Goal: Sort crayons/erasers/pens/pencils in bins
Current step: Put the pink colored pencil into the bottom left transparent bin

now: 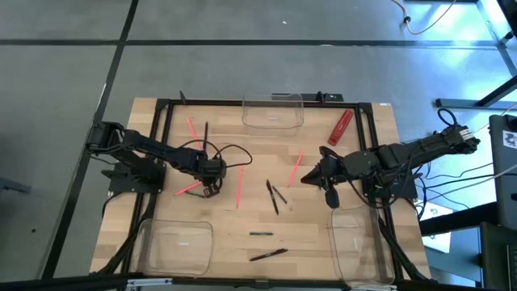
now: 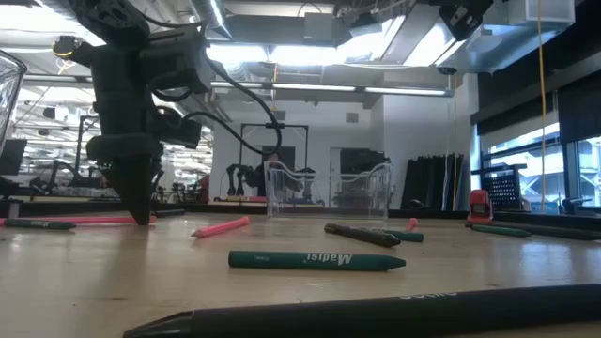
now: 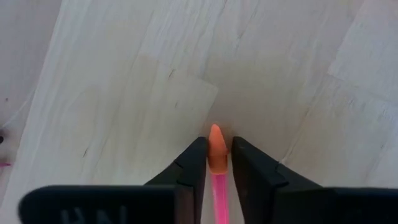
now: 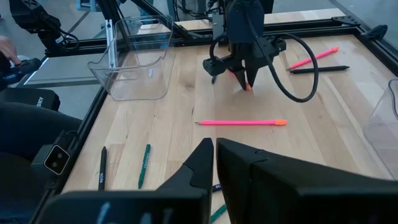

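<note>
Pink pencil (image 3: 217, 163) lengthwise between left fingers (image 3: 189, 171), tip outward

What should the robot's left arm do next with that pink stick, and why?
Probably finish closing, then lift. The left end effector is down at the table with the pink stick between its fingers, but the stick lies on the wood.
</note>
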Controlling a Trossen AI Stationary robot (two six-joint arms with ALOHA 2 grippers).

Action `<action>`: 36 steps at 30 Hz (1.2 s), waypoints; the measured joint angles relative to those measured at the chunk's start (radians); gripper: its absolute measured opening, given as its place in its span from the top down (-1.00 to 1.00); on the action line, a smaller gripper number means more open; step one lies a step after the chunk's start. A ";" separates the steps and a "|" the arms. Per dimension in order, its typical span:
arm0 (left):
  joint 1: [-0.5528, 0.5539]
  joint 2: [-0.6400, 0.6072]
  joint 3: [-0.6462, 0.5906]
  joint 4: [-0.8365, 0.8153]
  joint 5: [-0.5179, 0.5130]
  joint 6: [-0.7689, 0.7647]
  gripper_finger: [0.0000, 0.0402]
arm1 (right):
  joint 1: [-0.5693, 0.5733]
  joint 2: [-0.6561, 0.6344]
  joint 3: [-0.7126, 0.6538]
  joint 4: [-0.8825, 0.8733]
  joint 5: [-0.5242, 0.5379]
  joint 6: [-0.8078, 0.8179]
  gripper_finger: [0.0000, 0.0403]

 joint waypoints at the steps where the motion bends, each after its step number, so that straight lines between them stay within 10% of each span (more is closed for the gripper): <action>1: 0.000 0.000 0.000 0.000 0.000 0.000 0.78 | 0.000 0.000 0.000 0.000 0.000 0.000 0.88; 21: 0.000 -0.015 -0.003 0.003 0.000 0.026 0.98 | 0.000 0.000 0.000 0.000 0.000 -0.052 0.88; 36: -0.012 -0.291 -0.005 -0.009 0.076 0.018 0.98 | 0.000 0.000 0.000 -0.002 -0.027 -0.073 0.88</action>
